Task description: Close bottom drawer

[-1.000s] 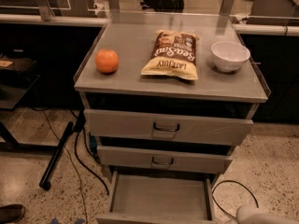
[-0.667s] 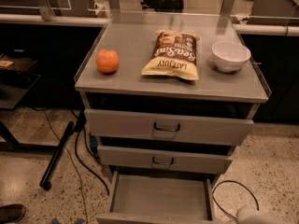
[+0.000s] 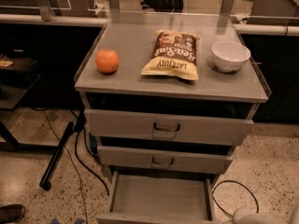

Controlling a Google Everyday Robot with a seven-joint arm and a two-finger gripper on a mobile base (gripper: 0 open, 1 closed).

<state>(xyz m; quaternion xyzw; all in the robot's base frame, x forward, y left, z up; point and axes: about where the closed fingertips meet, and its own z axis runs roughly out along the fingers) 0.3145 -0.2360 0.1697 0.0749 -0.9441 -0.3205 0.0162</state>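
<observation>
The narrow grey metal bottom drawer [image 3: 159, 197] stands pulled well out below the front edge of the flat grey worktop [image 3: 131, 84], lowest of 3. A pale rounded part of the arm sits low, beyond the front-right corner (the gripper is out of view; spread or pressed together, I cannot tell).

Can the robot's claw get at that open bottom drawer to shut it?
Probably yes. The bottom drawer stands pulled out, nothing seen blocking it. The claw is out of view; only a pale shape shows at lower right, near the drawer.
</observation>
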